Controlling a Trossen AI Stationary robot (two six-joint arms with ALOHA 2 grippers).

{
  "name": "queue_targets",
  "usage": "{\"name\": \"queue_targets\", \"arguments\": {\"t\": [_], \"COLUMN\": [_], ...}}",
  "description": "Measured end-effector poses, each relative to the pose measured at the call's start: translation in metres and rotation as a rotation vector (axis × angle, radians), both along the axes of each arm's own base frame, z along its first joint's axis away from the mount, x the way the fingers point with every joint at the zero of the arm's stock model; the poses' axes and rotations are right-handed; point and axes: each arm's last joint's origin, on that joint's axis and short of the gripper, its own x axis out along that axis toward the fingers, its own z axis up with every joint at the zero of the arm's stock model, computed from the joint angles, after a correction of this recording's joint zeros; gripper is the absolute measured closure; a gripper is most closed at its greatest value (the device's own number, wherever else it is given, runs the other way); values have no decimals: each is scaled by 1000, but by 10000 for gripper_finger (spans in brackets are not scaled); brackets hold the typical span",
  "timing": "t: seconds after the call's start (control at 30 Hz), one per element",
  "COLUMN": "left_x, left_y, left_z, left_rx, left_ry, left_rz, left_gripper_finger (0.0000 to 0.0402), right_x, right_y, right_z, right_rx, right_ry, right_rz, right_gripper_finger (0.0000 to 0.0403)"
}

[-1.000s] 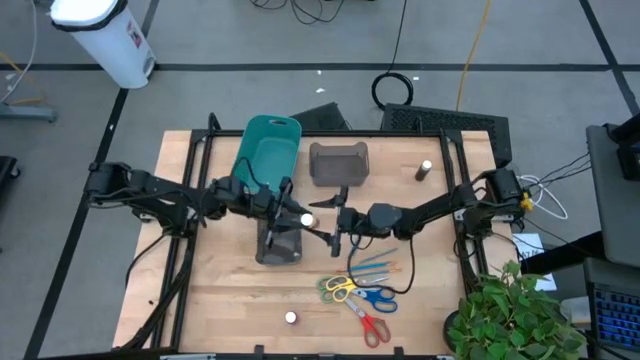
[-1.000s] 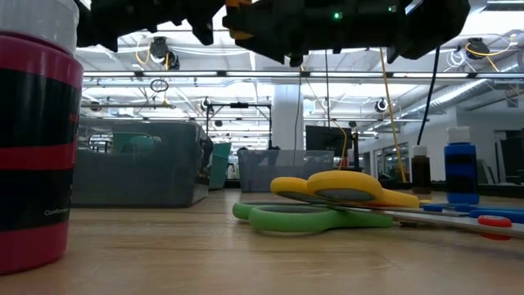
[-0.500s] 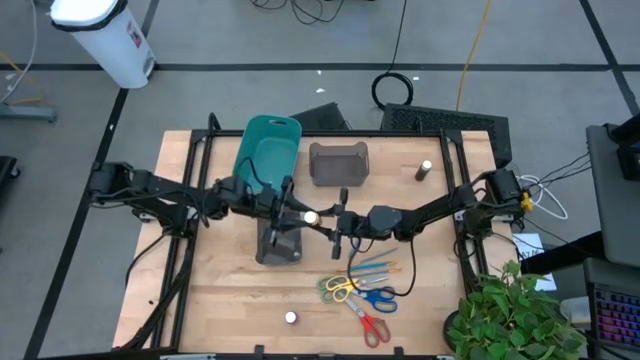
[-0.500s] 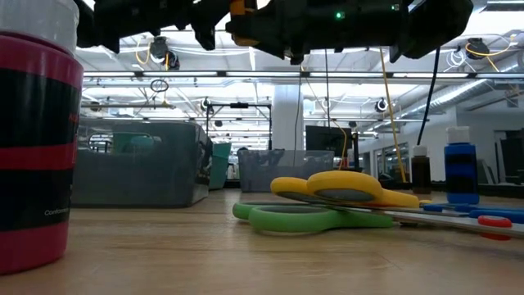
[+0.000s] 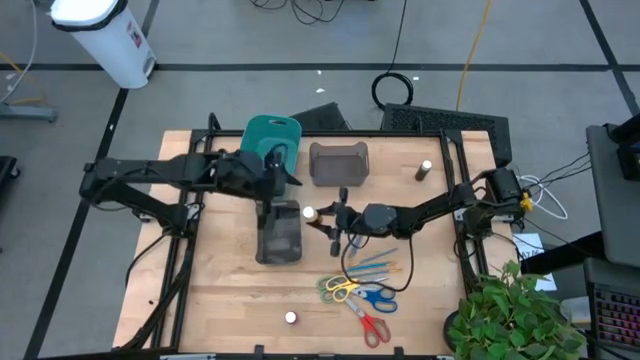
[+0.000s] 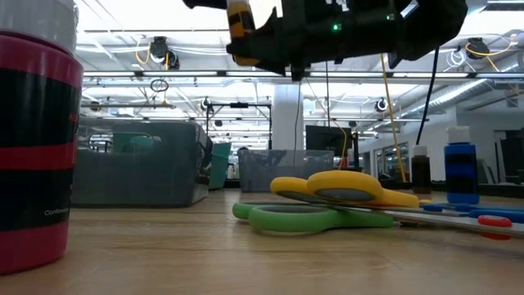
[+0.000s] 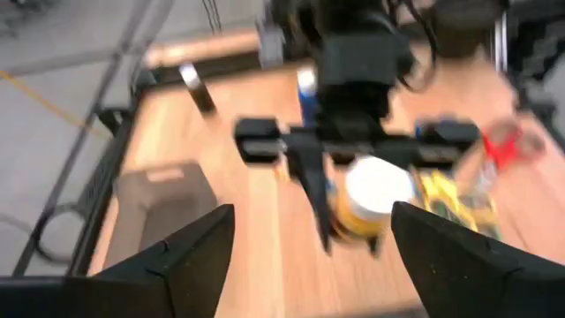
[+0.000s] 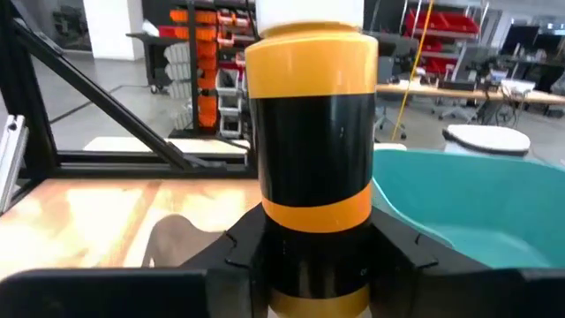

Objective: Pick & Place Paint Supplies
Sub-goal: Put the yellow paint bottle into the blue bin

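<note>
Right gripper (image 5: 322, 222) is clamped on the yellow-and-black paint bottle (image 8: 311, 150), white cap up, held in the air mid-table just beside the dark grey bin (image 5: 279, 232). Left gripper (image 5: 277, 176) has its fingers spread wide with nothing in them, sitting near the teal bin (image 5: 268, 146). Risks as I see them: the grip looks low on the bottle, so it could tilt or slip during the carry. The two arms are close, so a swing toward either bin could clip the left one. Scissors (image 5: 342, 289) and brushes (image 5: 377, 266) lie untouched on the table near the front edge.
</note>
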Motion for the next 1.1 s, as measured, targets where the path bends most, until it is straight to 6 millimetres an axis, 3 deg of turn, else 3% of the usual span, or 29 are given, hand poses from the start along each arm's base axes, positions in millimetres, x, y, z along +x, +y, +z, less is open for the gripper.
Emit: {"name": "queue_targets", "arguments": {"t": [0.1,0.2,0.4,1.1], "left_x": [16,33,54,48], "left_y": [-3,-4,-5,-8], "left_z": [2,-11,-32,-21], "left_rx": [9,21,68,1], "left_ry": [131,232,294,237], "left_rz": [-10,-24,-71,-164], "left_gripper_finger": [77,72,71,174], "right_x": [1,1,0,0], "right_y": [-4,-5,-4,-4], "right_z": [-3,-4,-4,-6], "right_rx": [17,25,23,18], "right_ry": [28,34,39,59], "right_rz": [-14,-17,-14,-13], "right_gripper_finger": [295,294,291,290]}}
